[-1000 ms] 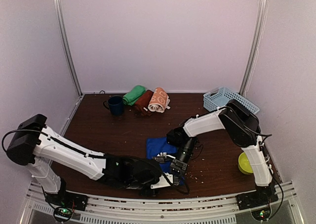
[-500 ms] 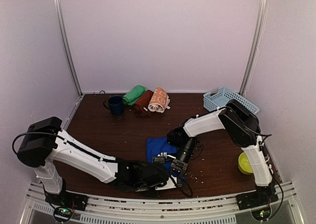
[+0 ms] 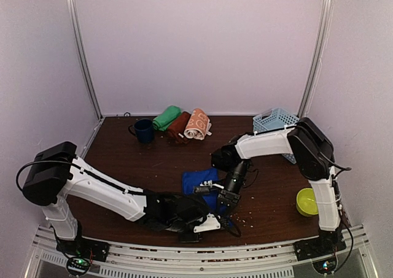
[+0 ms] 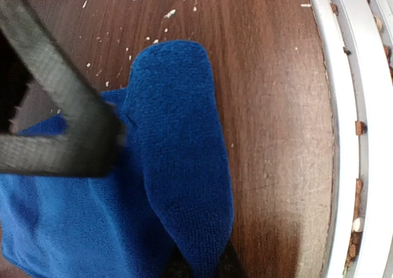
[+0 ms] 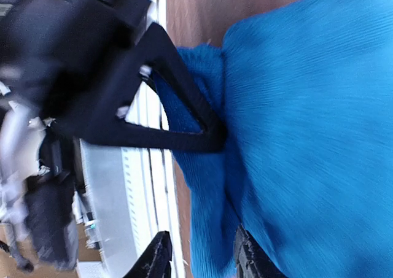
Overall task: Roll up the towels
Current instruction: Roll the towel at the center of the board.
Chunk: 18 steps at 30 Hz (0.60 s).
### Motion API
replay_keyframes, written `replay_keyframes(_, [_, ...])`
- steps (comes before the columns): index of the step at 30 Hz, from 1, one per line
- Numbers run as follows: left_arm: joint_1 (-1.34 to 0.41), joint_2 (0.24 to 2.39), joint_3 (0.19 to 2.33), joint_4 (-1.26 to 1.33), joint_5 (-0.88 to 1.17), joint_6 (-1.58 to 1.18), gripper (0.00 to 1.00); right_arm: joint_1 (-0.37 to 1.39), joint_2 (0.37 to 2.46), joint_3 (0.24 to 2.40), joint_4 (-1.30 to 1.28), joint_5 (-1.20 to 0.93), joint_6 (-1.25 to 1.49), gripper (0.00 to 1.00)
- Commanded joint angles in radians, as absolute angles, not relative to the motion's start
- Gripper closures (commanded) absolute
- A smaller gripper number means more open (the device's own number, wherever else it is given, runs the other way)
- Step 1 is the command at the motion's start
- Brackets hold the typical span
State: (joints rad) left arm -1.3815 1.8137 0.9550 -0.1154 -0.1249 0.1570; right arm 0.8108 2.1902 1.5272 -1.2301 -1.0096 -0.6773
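Close to the near edge of the surface (image 3: 123,152), about midway along it, lies the blue towel (image 3: 199,181), partly flat, with its near side gathered into a thick fold (image 4: 184,155). My left arm (image 3: 98,189) runs low along that edge from the left. My left jaws are clamped on the near end of the fold, which narrows down between my two fingers (image 4: 228,267) at the bottom of the left wrist view.

My right arm (image 3: 267,144) reaches in from the right and bends down onto the same towel. My right jaws stand apart with the towel's bunched edge lying between the fingers (image 5: 158,256). A sliver of gap shows between that finger and the cloth. Both sets of jaws sit just beside each other over the towel's near side. Pale specks dot the wood around it.

Along the far edge, left of the middle, three rolled towels lie touching side by side: the green towel (image 3: 167,117), the dark maroon towel (image 3: 177,128) and the orange towel (image 3: 198,124) with its white print. A navy mug (image 3: 144,131) stands just beside the green one, on its left. A pale blue basket (image 3: 273,121) sits in the far right corner, partly behind my right arm. A yellow-green bowl (image 3: 306,202) rests near the right edge, toward the near right corner.
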Motion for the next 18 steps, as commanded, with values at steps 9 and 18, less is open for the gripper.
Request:
replay_keyframes(9, [-1.24, 1.826, 0.952, -0.112, 0.255, 0.044, 0.93, 0.714, 2.121, 1.529, -0.978, -0.771, -0.47, 0.7])
replay_keyframes(18, [-1.121, 1.939, 1.01, -0.124, 0.567, -0.065, 0.91, 0.627, 2.098, 1.682, -0.944, -0.726, -0.399, 0.72])
